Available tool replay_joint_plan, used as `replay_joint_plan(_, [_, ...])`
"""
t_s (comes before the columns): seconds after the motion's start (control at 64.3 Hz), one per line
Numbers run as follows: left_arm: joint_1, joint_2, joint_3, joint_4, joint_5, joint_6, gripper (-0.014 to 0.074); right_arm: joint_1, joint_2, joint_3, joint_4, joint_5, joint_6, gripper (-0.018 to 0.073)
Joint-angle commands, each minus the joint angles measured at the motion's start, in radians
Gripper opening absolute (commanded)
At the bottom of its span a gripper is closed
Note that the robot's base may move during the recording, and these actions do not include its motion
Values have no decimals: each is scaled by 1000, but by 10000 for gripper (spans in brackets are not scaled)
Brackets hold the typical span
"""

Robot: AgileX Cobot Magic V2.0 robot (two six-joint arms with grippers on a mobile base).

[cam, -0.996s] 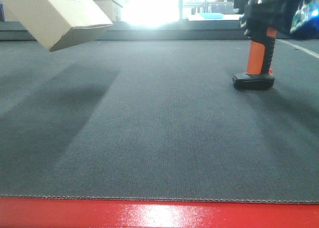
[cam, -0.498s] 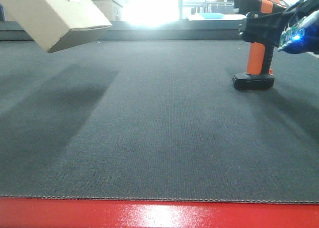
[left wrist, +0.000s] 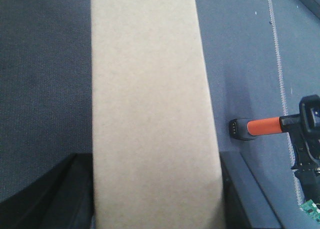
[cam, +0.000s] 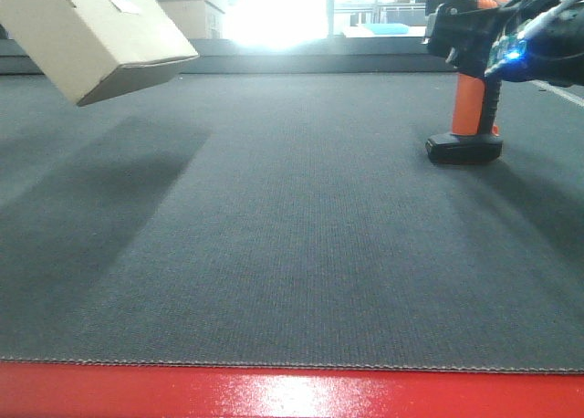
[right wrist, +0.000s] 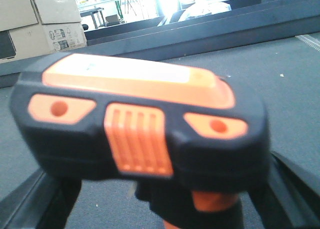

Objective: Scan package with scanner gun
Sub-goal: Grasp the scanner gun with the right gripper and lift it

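Squarely within right hand [right wrist: 165, 191]: scanner gun [right wrist: 140, 119]

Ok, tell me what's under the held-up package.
Only grey mat with its shadow lies under the package. In the left wrist view it covers that patch.

Was a dark grey woven-mat tabletop [cam: 301, 254], edged red at the front; carried an orange-handled, black-based pistol-shaped scanner gun [cam: 471, 108], standing upright.
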Motion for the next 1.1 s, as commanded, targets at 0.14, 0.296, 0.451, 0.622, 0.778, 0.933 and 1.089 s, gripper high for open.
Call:
replay_joint_plan(0.14, [2,-6,-4,-19,-13,8,-111,-10,14,-22,3,-25,-1,570])
replay_joint_plan(0.296, [2,-6,-4,-19,-17,8,-111,-40,15,-22,3,-24,-1,570])
replay_joint_plan(0.451, [2,-6,-4,-19,-23,8,-111,-61,15,-31,-8,-14,-1,566])
replay_joint_plan(0.622, [2,-6,-4,-19,-25,8,-111,-61,15,-41,-73,-6,-1,396])
replay_joint_plan(0.778, [2,-6,-4,-18,-27,8,-111,-61,15,-41,-76,40,-1,67])
replay_joint_plan(0.933, [2,-6,-4,-18,-27,8,-111,-61,15,-41,-78,44,-1,-165])
replay_joint_plan(1.089, [2,-6,-4,-18,-20,8,-111,-61,-22,-41,-78,65,-1,-160])
